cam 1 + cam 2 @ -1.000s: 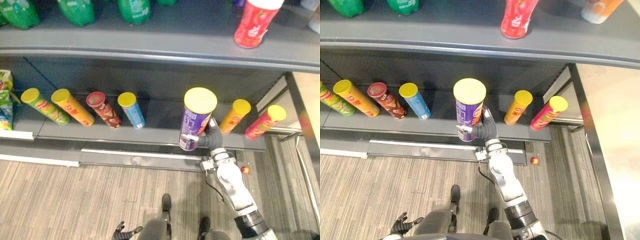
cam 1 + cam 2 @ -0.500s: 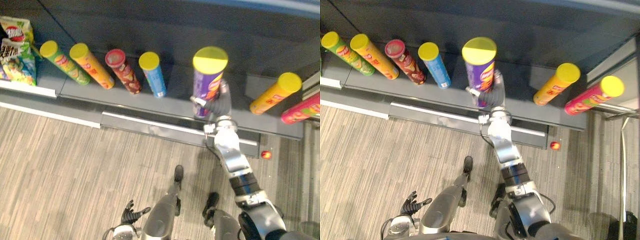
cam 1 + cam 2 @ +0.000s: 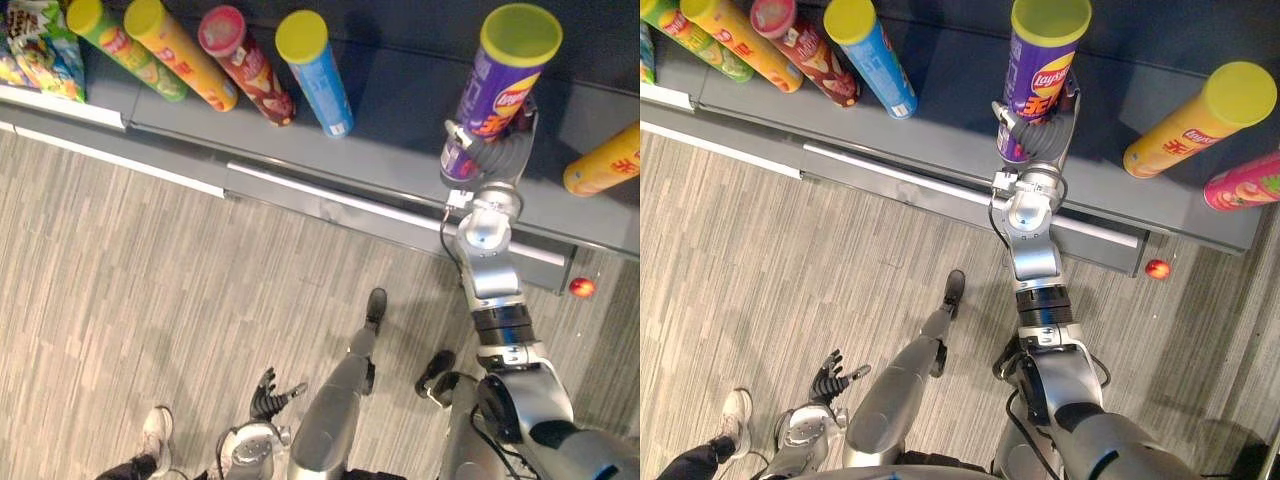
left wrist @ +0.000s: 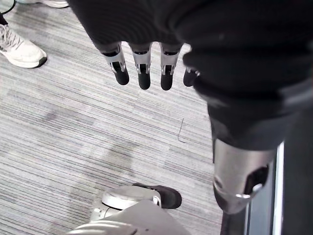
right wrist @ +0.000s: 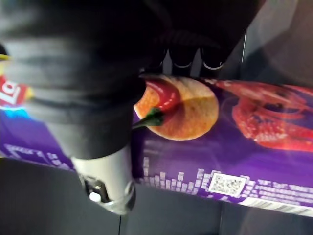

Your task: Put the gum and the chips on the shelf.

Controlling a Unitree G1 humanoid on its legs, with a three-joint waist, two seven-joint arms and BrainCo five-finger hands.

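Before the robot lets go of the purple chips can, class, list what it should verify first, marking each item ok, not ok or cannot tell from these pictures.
1. Grip: the right hand has its fingers curled round the purple chips can. Ok.
2. Place: the can is over the shelf, not over the floor. Ok.
3. Neighbours: the can is apart from both the blue can and the orange can. Ok.
4. Base seated flat on the shelf: the hand hides it. Cannot tell.
5. Left hand: open, low over the floor, holding nothing. Ok.
6. Floor by the shelf: a small red ball lies there. Not ok.
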